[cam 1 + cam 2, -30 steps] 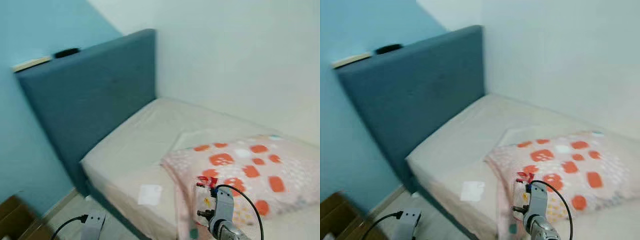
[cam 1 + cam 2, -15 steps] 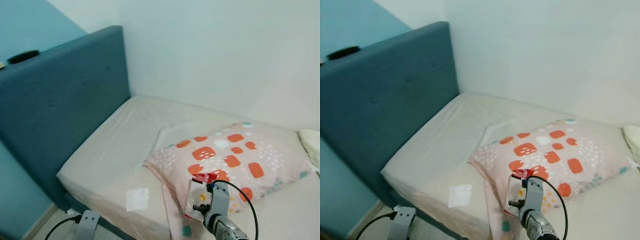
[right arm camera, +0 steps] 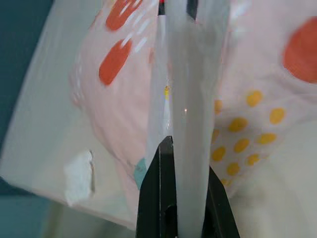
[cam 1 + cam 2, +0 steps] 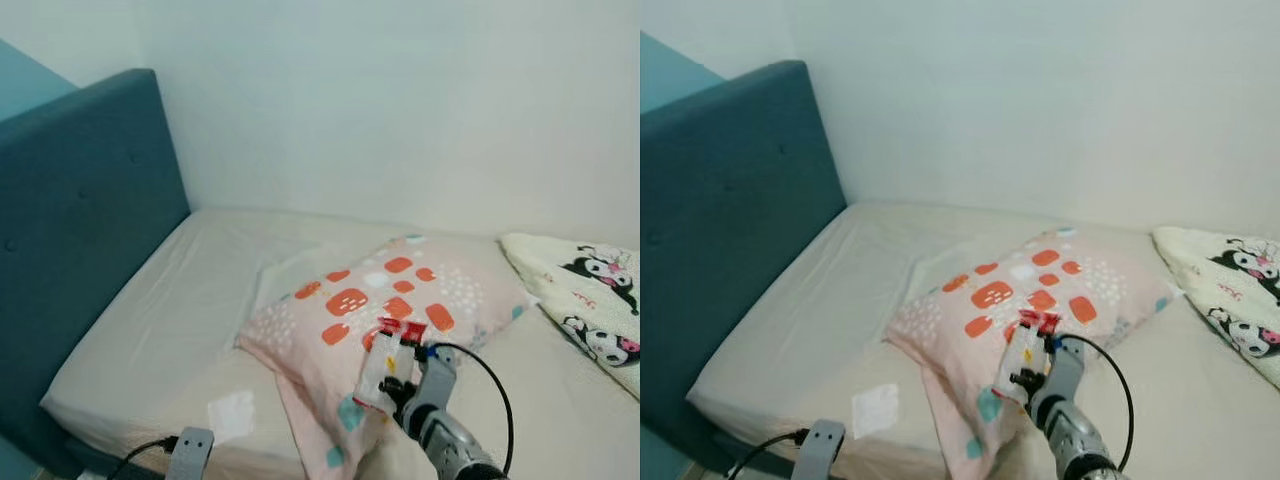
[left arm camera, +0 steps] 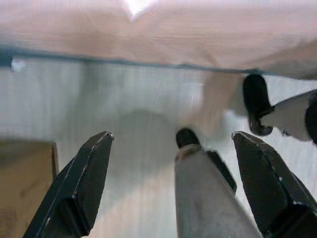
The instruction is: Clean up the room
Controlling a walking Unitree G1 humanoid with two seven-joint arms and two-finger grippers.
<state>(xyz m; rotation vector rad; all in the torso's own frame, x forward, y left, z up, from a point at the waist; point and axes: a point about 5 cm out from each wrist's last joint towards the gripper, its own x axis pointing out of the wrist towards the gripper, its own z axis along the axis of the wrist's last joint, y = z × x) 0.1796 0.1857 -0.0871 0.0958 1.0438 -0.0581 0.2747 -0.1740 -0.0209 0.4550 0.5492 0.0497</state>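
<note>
My right gripper is low in front of the bed, shut on a clear plastic wrapper with a red top. The right wrist view has the two black fingers pinching the wrapper edge-on. Behind the wrapper lies a pink pillow with orange patches, on the beige mattress. A small white paper scrap rests near the mattress's front edge. My left gripper hangs open over the floor by the bed's edge, holding nothing.
A tall blue headboard stands at the left and a white wall runs behind the bed. A cream cushion with cartoon prints lies at the right. A brown box sits on the floor near my left gripper.
The camera has swung to the right: the headboard slid left and the cartoon cushion came into view. My right gripper still holds the wrapper.
</note>
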